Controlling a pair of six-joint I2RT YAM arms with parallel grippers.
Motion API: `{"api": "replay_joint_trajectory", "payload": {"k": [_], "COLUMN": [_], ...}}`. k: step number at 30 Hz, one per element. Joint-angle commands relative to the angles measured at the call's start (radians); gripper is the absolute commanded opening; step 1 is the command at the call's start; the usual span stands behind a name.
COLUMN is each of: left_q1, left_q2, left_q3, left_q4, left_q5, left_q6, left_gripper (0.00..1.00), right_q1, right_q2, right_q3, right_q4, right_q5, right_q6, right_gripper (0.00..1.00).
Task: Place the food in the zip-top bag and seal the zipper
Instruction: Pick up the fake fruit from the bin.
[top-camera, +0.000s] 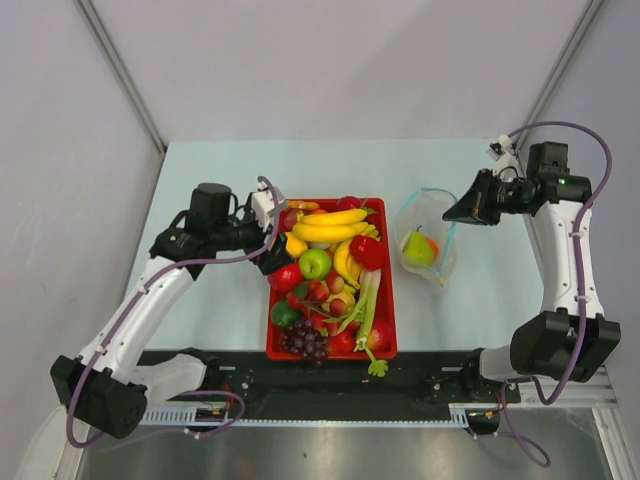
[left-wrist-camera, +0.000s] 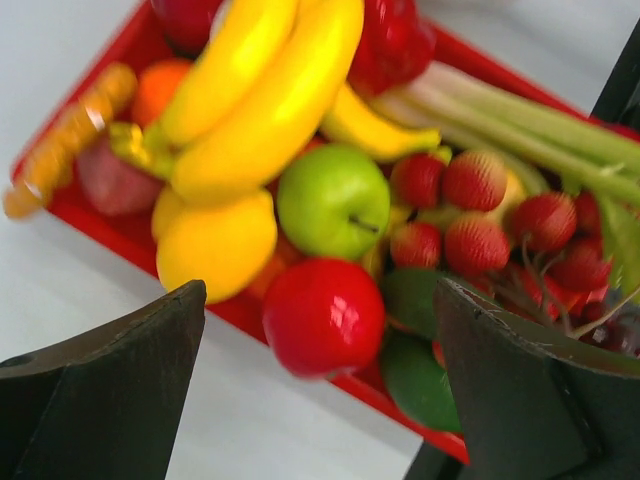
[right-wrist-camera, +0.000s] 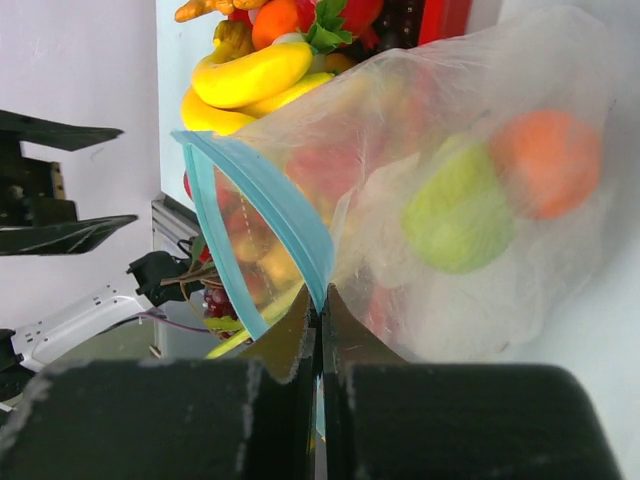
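The red fruit (left-wrist-camera: 323, 317) lies straight ahead of the left gripper (left-wrist-camera: 320, 296), centred between its spread jaws (the right gripper (right-wrist-camera: 320, 300), clamped on the zip-top bag (right-wrist-camera: 450, 150), is farther off).

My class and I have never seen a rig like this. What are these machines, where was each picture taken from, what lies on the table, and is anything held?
These are two robot arms bolted to a table. One picture looks down from above; the other two come from a camera on each wrist. A red tray holds toy food: bananas, a green apple, grapes. The left hand is open beside the tray's left edge, holding nothing. The right hand is shut on the mouth edge of a clear zip-top bag, by its blue zipper, and the mouth is open. Inside lie a green pear and something orange.
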Motion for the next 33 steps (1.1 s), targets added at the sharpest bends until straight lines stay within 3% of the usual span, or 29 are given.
{"api": "replay_joint_trajectory", "payload": {"k": [1, 6, 21, 30, 33], "left_q1": [0.032, 0.035, 0.029, 0.006, 0.006], "left_q2": [-0.013, -0.003, 0.093, 0.106, 0.090], "left_q3": [-0.060, -0.122, -0.194, -0.203, -0.183], "left_q4": [-0.089, -0.016, 0.003, 0.049, 0.026], "left_q5": [0.028, -0.058, -0.100, -0.144, -0.134], "left_q6": [0.074, 0.002, -0.024, -0.053, -0.054], "left_gripper": [0.98, 0.98, 0.99, 0.87, 0.75], "right_q1": [0.002, 0.013, 0.025, 0.031, 0.033], "right_q2": [-0.003, -0.012, -0.020, -0.003, 0.000], "right_q3": [0.003, 0.003, -0.002, -0.002, 0.000], "right_q4": [0.013, 0.015, 0.018, 0.029, 0.032], "right_q5": [-0.019, -0.012, 0.018, 0.025, 0.027], "right_q6": [-0.010, -0.007, -0.002, 0.002, 0.002], "right_gripper": [0.00, 0.00, 0.00, 0.00, 0.00]}}
